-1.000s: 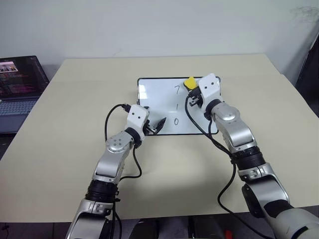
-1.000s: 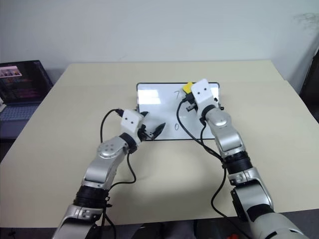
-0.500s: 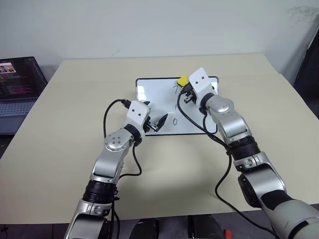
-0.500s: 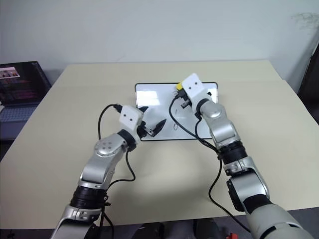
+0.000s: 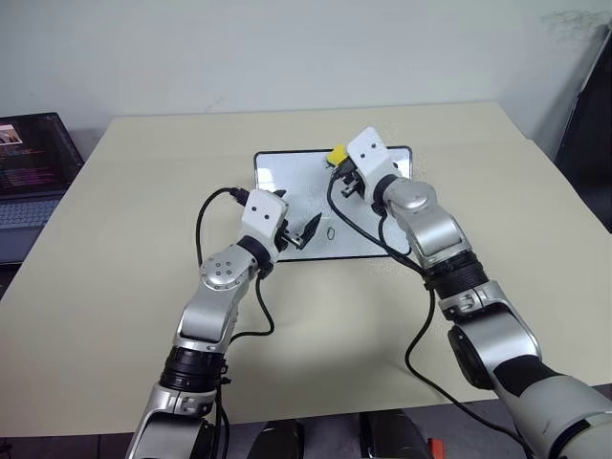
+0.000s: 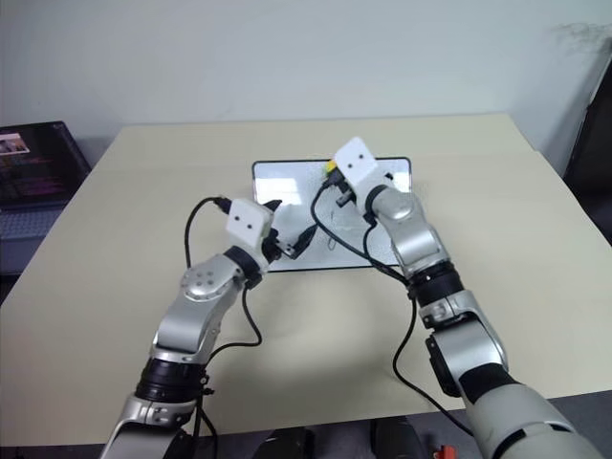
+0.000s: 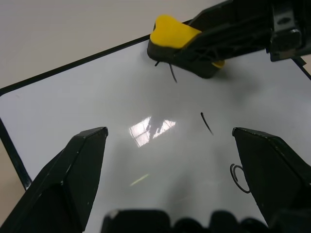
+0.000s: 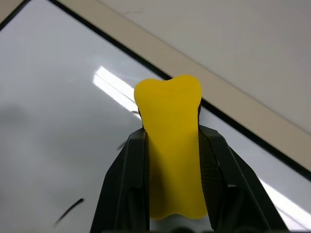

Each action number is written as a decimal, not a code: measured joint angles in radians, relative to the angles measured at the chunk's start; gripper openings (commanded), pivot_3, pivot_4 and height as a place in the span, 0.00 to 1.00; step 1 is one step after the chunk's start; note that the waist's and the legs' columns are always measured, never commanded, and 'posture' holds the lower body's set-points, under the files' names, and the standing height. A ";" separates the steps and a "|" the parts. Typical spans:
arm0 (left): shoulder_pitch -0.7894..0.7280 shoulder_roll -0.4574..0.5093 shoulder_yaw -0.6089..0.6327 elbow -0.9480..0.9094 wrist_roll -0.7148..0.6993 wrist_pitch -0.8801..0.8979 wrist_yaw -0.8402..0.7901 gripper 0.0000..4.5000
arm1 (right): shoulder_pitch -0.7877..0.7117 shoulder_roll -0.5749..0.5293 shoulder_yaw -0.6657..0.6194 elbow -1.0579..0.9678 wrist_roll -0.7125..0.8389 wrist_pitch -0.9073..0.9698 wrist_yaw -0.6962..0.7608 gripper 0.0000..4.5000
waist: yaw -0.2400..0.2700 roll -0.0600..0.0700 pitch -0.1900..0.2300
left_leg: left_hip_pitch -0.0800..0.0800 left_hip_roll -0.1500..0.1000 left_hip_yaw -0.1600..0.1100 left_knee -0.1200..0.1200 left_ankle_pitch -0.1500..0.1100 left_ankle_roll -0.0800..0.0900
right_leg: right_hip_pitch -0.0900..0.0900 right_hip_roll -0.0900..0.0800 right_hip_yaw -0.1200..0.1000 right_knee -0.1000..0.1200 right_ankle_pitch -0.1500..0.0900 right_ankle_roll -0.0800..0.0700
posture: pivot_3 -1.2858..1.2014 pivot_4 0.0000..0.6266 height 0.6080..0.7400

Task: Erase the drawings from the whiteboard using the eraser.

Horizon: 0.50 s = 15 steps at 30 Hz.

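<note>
Two hands: right hand (image 8: 172, 213) clamps the eraser (image 7: 182, 41); left hand (image 7: 180, 160) gapes wide, empty.
Eraser: likely light, stiff; grip its long sides.
Whiteboard (image 5: 287, 182): glossy, likely slides on bench (image 5: 124, 239).

- Your right arm reaches forward and angles in toward the left, elbow bent, its silver forearm leading to a white wrist block.
- Your right gripper (image 8: 172, 145), two black fingers, is clamped on the small yellow oblong eraser with a black underside (image 8: 171, 150), one finger on each long side, pointing roughly level.
- Your left arm bends at the elbow and points forward and slightly right.
- Your left gripper (image 7: 170, 160) has its two black fingers spread wide apart, with nothing between them.
</note>
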State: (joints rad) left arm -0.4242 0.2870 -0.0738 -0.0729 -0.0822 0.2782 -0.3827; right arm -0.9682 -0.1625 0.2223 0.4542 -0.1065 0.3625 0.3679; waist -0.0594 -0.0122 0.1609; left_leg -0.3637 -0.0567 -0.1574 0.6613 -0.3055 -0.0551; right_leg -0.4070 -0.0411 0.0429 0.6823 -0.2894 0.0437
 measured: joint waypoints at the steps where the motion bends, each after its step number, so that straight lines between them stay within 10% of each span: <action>1: 0.001 0.000 0.000 -0.001 0.000 0.000 0.001 1.00 | 0.019 0.002 0.009 -0.020 0.000 0.005 0.008 0.23 | 0.001 0.000 0.000 | 0.000 0.000 0.000 0.000 0.000 0.000 | 0.000 0.000 0.000 0.000 0.000 0.000 | 0.52 0.24 1.00; 15: 0.015 0.004 0.018 -0.017 0.000 0.016 0.009 1.00 | 0.120 0.000 0.055 -0.146 -0.011 0.079 0.056 0.23 | 0.003 0.000 0.000 | 0.000 0.000 -0.001 0.001 0.000 -0.001 | 0.000 0.000 0.000 0.000 0.001 0.000 | 0.52 0.24 1.00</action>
State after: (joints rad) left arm -0.4090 0.2910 -0.0555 -0.0900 -0.0825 0.2941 -0.3732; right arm -0.8483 -0.1623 0.2769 0.3077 -0.1172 0.4417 0.4239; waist -0.0562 -0.0123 0.1608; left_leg -0.3637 -0.0571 -0.1580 0.6619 -0.3051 -0.0557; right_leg -0.4067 -0.0411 0.0428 0.6822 -0.2886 0.0440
